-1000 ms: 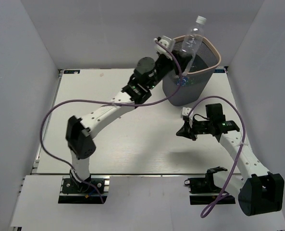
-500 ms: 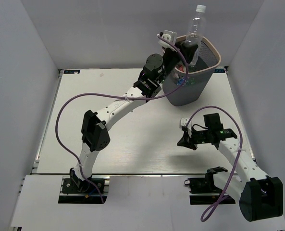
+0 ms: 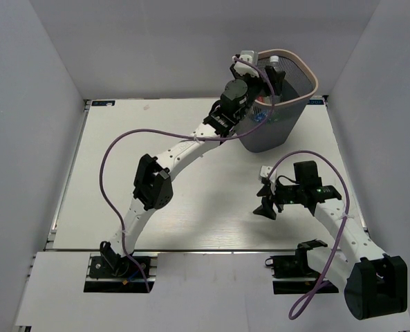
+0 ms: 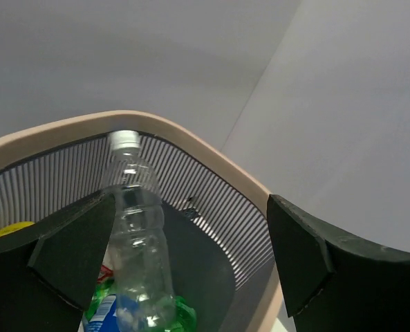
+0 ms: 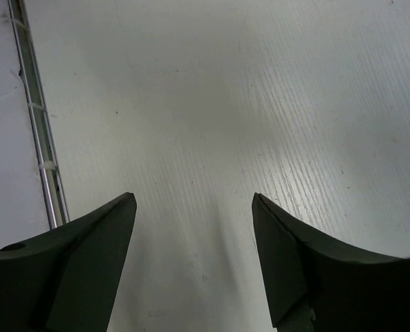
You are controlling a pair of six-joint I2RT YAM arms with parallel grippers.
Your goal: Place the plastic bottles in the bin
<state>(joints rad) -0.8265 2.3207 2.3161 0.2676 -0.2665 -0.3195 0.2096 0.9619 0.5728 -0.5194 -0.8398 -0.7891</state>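
Clear bottle (image 4: 139,228) stands in the bin (image 4: 211,149), base cut off; left gripper (image 4: 191,207) and right gripper (image 5: 193,200) both gape empty.

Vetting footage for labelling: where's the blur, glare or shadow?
Left wrist: fingers dark and soft, clear bottle sharp with small glints. Right wrist: fingers blurred, faint shadow on the table. Top external: sharp, soft shadow by the right gripper.

walls (image 3: 45,83): plain grey | table (image 3: 122,138): white, wood-grained

The clear bottle (image 4: 137,235) has dropped from the left tool (image 4: 187,256) into the bin (image 4: 191,149)
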